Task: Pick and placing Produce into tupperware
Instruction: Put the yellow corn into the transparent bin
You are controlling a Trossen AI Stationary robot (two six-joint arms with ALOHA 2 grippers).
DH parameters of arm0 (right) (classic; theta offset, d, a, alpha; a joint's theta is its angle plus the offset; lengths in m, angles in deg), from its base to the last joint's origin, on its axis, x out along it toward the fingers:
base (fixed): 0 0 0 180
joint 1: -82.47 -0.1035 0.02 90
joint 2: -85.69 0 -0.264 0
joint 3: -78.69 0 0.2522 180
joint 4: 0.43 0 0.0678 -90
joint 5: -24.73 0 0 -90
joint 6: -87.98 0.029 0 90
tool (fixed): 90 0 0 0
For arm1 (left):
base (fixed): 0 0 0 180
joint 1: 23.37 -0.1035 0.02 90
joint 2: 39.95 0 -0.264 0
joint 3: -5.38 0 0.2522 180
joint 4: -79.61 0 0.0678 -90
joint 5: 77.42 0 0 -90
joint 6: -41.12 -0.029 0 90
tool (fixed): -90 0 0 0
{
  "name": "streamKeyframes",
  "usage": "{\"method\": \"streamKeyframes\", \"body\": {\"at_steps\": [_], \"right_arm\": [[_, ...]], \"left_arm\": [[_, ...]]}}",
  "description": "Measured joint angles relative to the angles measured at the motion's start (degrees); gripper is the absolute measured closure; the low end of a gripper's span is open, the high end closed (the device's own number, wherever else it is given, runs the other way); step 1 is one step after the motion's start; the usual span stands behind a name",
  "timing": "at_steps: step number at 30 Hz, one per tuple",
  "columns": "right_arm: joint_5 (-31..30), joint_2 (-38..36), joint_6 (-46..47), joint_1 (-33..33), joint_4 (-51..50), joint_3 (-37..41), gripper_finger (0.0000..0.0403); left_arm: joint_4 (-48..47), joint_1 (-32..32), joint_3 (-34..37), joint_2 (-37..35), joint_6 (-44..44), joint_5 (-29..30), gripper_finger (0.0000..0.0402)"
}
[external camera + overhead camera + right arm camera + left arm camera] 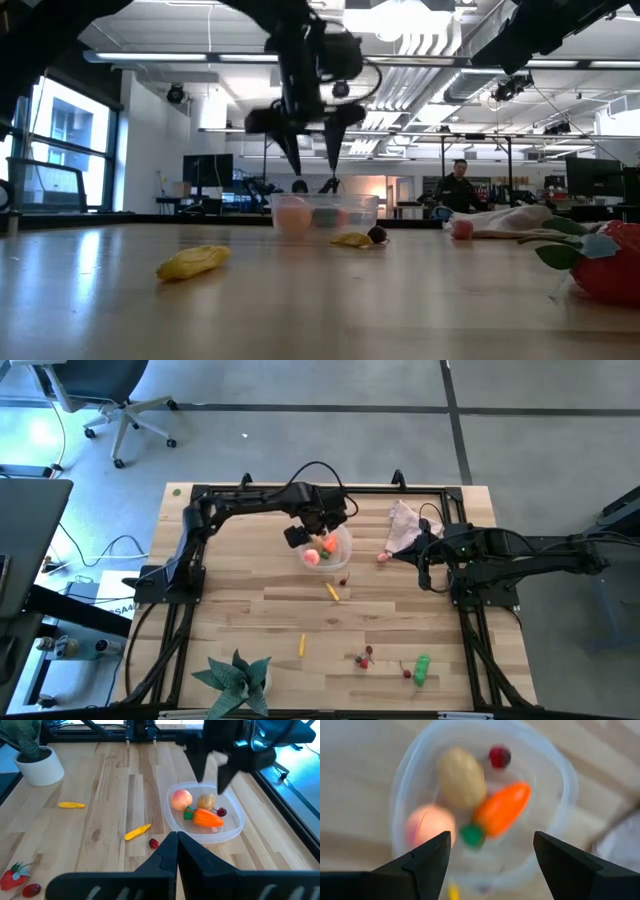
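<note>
The clear tupperware [343, 556] stands on the table's far middle. It holds an orange carrot [502, 808], a tan potato [461, 776], a pink-red round piece [429, 823] and a red cherry [499, 756]. My left gripper [492, 840] hangs open and empty just above the tupperware, fingers pointing down. It also shows in the low view [313, 165]. My right gripper [176, 845] is shut and empty above the table, to the right of the tupperware [231, 833]. Loose produce lies on the table: two yellow sticks [332, 592] [301, 645], cherries [365, 656] and a green pepper [421, 669].
A pinkish-beige cloth [404, 523] lies at the far right with a small red piece [382, 557] beside it. A green fake plant in a white pot [236, 678] stands at the near left. A dark cherry [343, 580] lies just near of the tupperware.
</note>
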Motion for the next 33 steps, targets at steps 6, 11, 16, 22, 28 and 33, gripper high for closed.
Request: {"method": "streamKeyframes", "body": {"at_steps": [6, 11, 16, 22, 28, 33], "right_arm": [[0.00, 0.00, -0.01, 0.00, 0.00, 0.00, 0.0402], [0.00, 0.00, -0.02, -0.02, 0.00, 0.00, 0.0402], [0.00, 0.00, -0.02, -0.01, 0.00, 0.00, 0.0402], [0.00, 0.00, 0.00, -0.02, 0.03, 0.00, 0.0402], [0.00, 0.00, -0.01, -0.02, 0.00, 0.00, 0.0402], [0.02, 0.00, -0.02, -0.02, 0.02, 0.00, 0.0402]], "left_arm": [[-11.67, 6.16, -7.58, -0.17, 9.18, -2.40, 0.0126], [-16.90, 14.06, -8.16, -0.15, 17.47, -0.93, 0.0126], [-22.81, 22.65, -8.00, 0.93, 24.97, 5.09, 0.0126], [-21.72, 31.56, -2.68, 1.30, 38.42, 9.30, 0.0126], [-18.57, 35.92, 4.22, 1.20, 31.76, 9.49, 0.0126], [-16.10, 36.23, 6.64, 1.14, 23.58, 5.79, 0.0126]]}}
